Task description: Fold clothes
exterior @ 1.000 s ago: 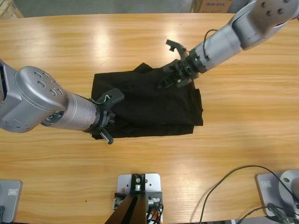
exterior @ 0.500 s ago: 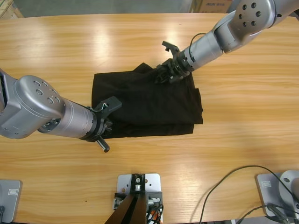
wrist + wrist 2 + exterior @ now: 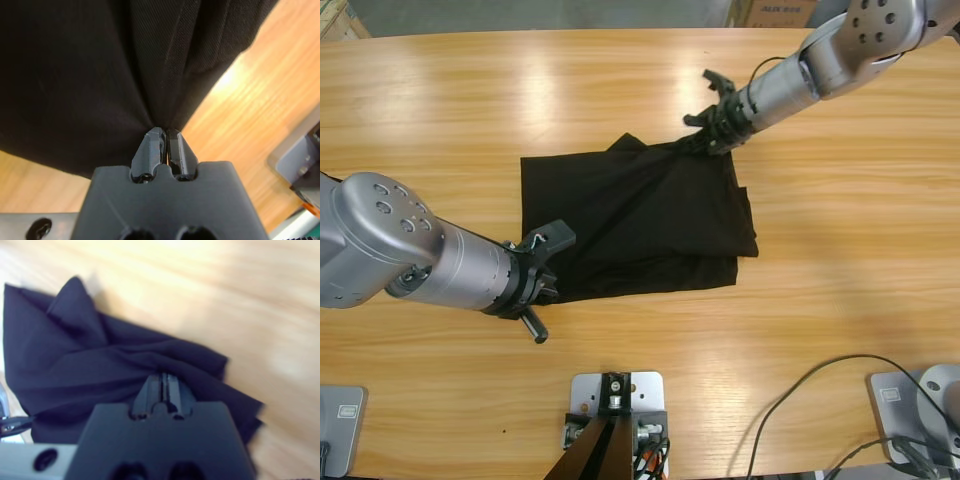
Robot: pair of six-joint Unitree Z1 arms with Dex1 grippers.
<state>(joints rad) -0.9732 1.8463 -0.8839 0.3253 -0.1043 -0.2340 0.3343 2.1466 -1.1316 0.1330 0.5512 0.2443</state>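
Left arm enters from the left edge, its large silver elbow low over the tabletop, forearm angled toward the middle. Left claw [image 3: 542, 282] has both jaws pressed together, pinching a fold of the shirt [image 3: 640, 225] at its near-left corner. Right arm descends from the upper right corner, forearm slanting down and left. Right claw [image 3: 705, 140] has its jaws closed on the shirt's far edge, the cloth drawn up into a ridge there

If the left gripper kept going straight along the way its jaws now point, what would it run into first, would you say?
The black shirt itself: the left gripper is shut on a pinch of it, and more folded fabric fills the line ahead. The wooden table shows only off to the side.
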